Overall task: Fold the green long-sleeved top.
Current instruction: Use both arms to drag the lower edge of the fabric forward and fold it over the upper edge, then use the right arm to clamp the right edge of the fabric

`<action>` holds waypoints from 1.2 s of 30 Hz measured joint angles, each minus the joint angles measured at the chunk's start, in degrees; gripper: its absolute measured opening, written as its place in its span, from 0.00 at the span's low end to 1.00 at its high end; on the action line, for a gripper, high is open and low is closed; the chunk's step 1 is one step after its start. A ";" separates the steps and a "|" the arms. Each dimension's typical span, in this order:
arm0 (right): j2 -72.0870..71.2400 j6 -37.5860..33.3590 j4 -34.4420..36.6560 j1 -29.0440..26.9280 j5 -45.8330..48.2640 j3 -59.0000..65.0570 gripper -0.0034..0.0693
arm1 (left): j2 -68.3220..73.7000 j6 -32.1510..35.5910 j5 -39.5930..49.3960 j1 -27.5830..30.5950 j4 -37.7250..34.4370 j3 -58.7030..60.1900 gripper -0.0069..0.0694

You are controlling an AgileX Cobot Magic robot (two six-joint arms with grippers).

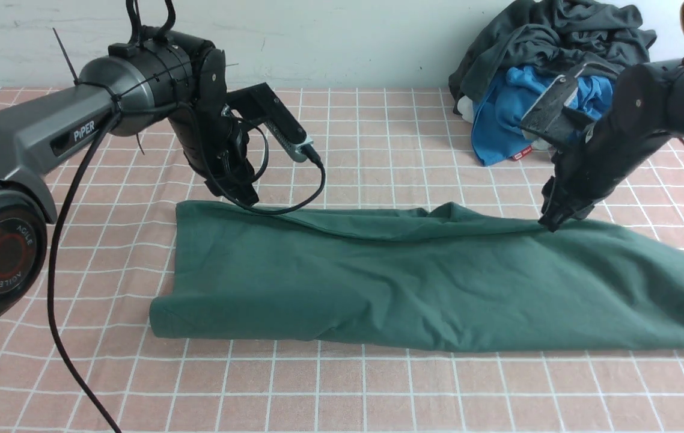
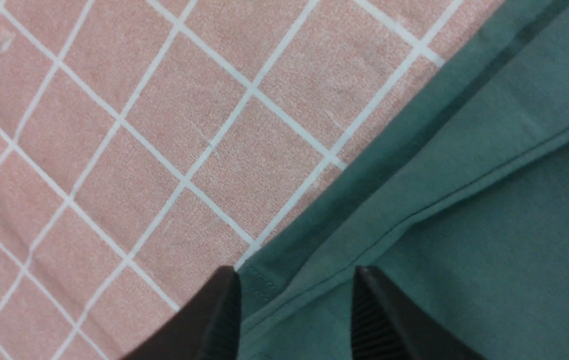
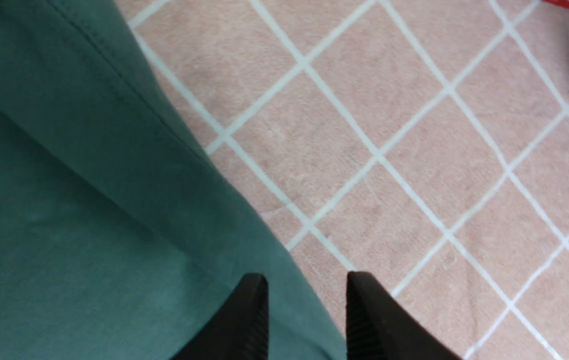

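Note:
The green long-sleeved top [image 1: 426,282] lies folded into a long band across the checked cloth, its far edge doubled over. My left gripper [image 1: 240,195] hangs just over the band's far left corner. In the left wrist view the left gripper [image 2: 297,272] is open, its fingers straddling the hemmed edge of the top [image 2: 464,200] without pinching it. My right gripper [image 1: 552,222] sits at the far edge toward the right. The right wrist view shows the right gripper [image 3: 307,277] open too, one finger over the top [image 3: 64,200] and the other over bare cloth.
A heap of clothes sits at the back right: a charcoal-grey garment [image 1: 552,36] over a bright blue one [image 1: 510,114] with a small red tag [image 1: 521,155]. The pink checked tablecloth [image 1: 378,132] covers the table. A black cable [image 1: 59,288] hangs from the left arm.

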 joint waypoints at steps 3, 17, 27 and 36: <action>-0.41 3.40 -0.15 0.13 1.78 -1.19 0.42 | 0.00 -2.99 1.47 0.06 -0.27 -1.14 0.58; 7.54 4.74 18.01 9.41 0.35 -2.60 0.34 | -0.98 -14.94 18.71 0.06 -8.67 -7.97 0.30; 8.71 30.97 9.84 2.79 -10.46 -5.35 0.33 | -8.28 -13.37 18.71 -1.20 -12.66 9.99 0.09; 1.02 24.23 3.88 0.34 14.50 -8.82 0.33 | -12.23 -13.60 16.93 -0.84 -10.11 28.23 0.09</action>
